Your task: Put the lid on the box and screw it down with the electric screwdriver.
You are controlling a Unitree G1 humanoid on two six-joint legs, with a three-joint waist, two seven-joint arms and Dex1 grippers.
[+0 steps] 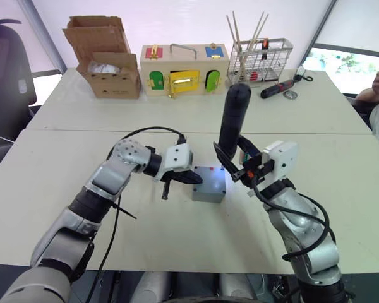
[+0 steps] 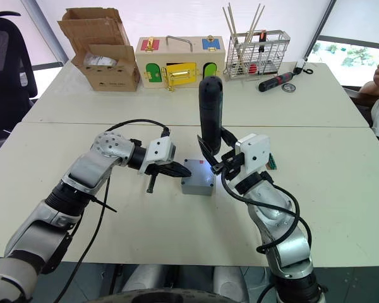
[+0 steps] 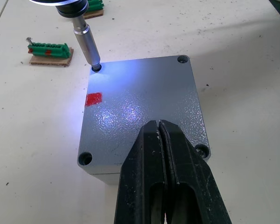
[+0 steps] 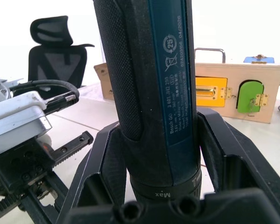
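Setting: robotics lab or test workroom. Evidence: two plain white desks [image 1: 177,233] pushed together; black office chair [image 1: 6,69] off the left edge; along the far edge, an open cardboard box [image 1: 104,57], a wooden latch box with coloured doors [image 1: 184,69], a wire rack of sticks [image 1: 260,60], and a hand screwdriver [image 1: 276,89]; white tent-like walls behind.

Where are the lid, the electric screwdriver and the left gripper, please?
lid [image 3: 140,112]: left wrist view, middle of its grey top face.
electric screwdriver [image 1: 232,120]: left eye view, upper black body.
left gripper [image 3: 161,140]: left wrist view, closed fingertips over the lid.
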